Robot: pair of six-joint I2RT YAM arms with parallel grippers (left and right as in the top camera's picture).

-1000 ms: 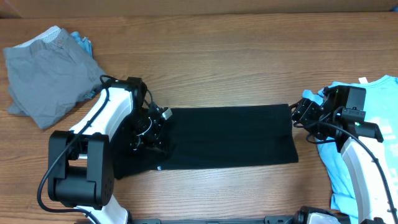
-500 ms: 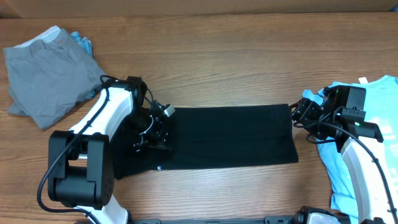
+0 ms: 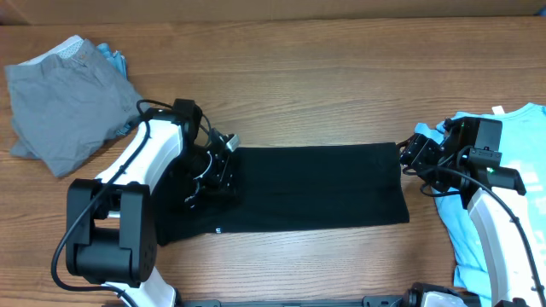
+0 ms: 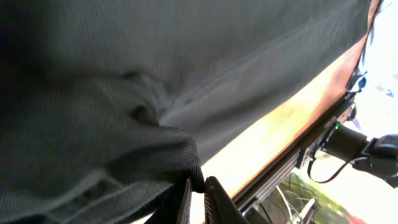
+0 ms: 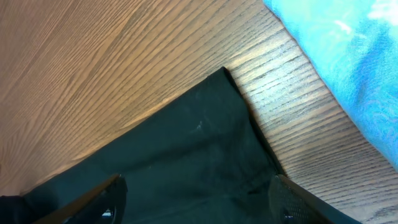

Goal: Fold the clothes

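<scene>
A black garment (image 3: 316, 186) lies flat and folded across the middle of the table. My left gripper (image 3: 223, 167) is at its left end and is shut on a pinch of the black fabric (image 4: 186, 163), lifting it a little. My right gripper (image 3: 409, 156) is open just above the garment's top right corner (image 5: 221, 78), its fingers spread over the cloth without holding it. The black garment fills most of the left wrist view.
A grey garment (image 3: 64, 98) with a bit of blue cloth under it lies at the far left. A light blue garment (image 3: 503, 205) lies at the right edge, also in the right wrist view (image 5: 348, 68). The table (image 3: 324, 77) is brown wood.
My left gripper has moved up and slightly right along the garment's left end with the fabric in it. The right arm has not moved.
</scene>
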